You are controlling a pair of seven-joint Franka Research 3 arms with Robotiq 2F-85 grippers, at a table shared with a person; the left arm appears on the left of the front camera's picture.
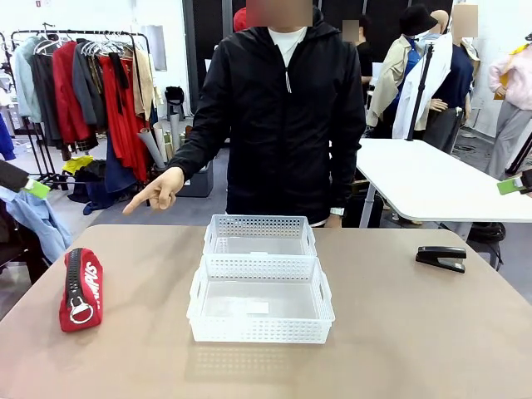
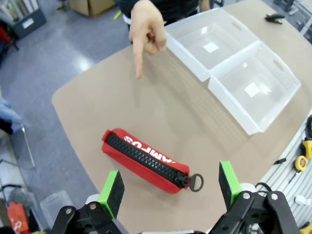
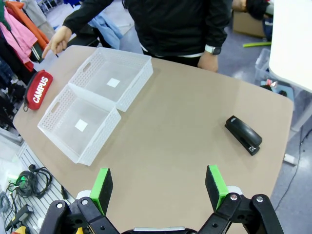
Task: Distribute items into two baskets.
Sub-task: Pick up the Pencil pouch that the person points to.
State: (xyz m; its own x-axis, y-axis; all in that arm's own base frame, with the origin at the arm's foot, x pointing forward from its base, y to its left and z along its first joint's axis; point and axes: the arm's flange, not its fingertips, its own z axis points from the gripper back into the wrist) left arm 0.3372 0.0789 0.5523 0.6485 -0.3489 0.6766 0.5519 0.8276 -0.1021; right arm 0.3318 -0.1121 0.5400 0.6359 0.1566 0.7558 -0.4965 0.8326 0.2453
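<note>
The counter (image 1: 399, 332) carries four things. Two white perforated baskets stand in its middle, long side against long side and touching: the near basket (image 1: 259, 330) toward the robot, the far basket (image 1: 259, 226) toward the person. A small white label shows on the floor of each.

The red pouch (image 2: 146, 160) lies on the robot's left part of the counter, well apart from the baskets. Its black zipper faces up, the white "CAMPUS" lettering runs along one side, and the metal ring pull points toward the robot's edge. The black stapler (image 3: 243, 134) lies flat on the right part, toward the far edge, also well apart from the baskets.

The left end effector (image 2: 170, 185) stands wide, with its green pads spread and nothing between them. In its wrist view the pouch lies below and between the pads, and the end effector seems to hang well above the counter, though the height is hard to judge. The right end effector (image 3: 159, 186) is also spread wide and holds nothing. It hangs over bare counter, with the stapler ahead and off to one side.

The person stands at the far edge in a black jacket. One hand (image 1: 158, 192) has its index finger stretched downward over the far left part of the counter, apart from the pouch. The other hand (image 3: 210, 59) hangs at the far edge.
</note>
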